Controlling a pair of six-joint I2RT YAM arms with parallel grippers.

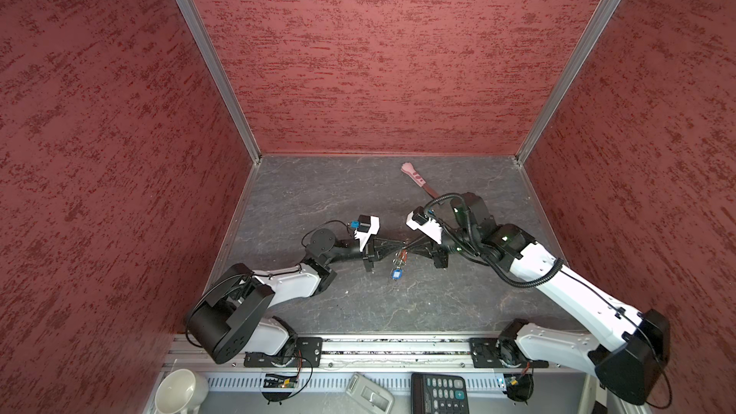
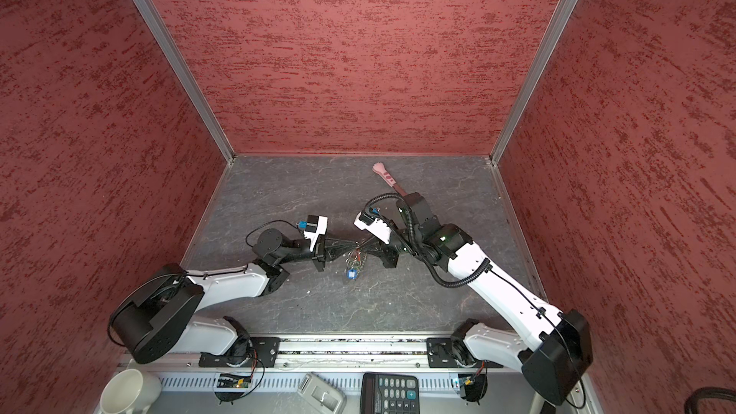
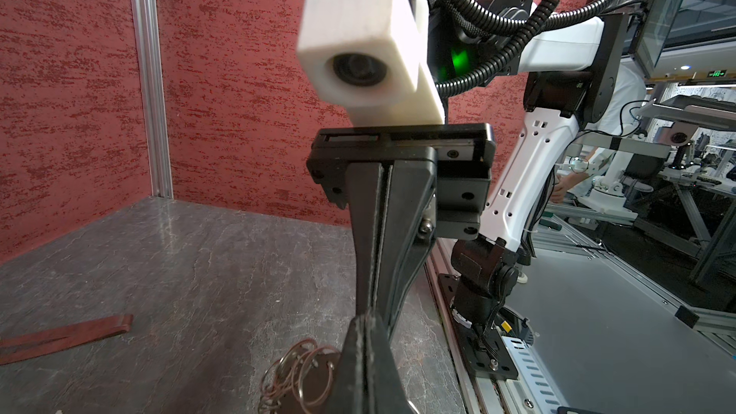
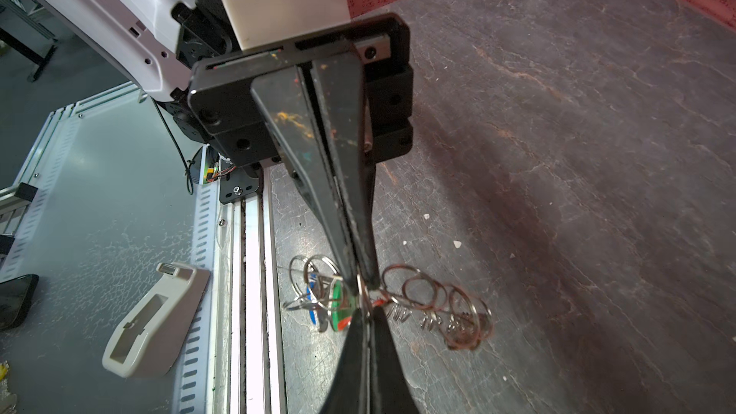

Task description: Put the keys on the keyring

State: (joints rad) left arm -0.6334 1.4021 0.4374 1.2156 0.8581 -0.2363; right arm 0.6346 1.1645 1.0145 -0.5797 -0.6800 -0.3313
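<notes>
Right wrist view: left hand (image 4: 355, 272) and right hand (image 4: 368, 326) tip to tip, both pinch-tight on the keyring (image 4: 422, 292)

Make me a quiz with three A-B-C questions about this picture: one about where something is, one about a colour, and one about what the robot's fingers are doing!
1. Where on the table is the pink-handled tool?
A. far side
B. near edge
C. left edge

2. What colour is the key tag hanging lowest from the keyring?
A. yellow
B. blue
C. white

3. How are the fingers of the left gripper and right gripper?
A. both wide open
B. both shut
C. one open, one shut

Answers:
1 A, it lies near the back wall.
2 B, it shows blue in both top views.
3 B, both pairs press together at the keyring.
</notes>
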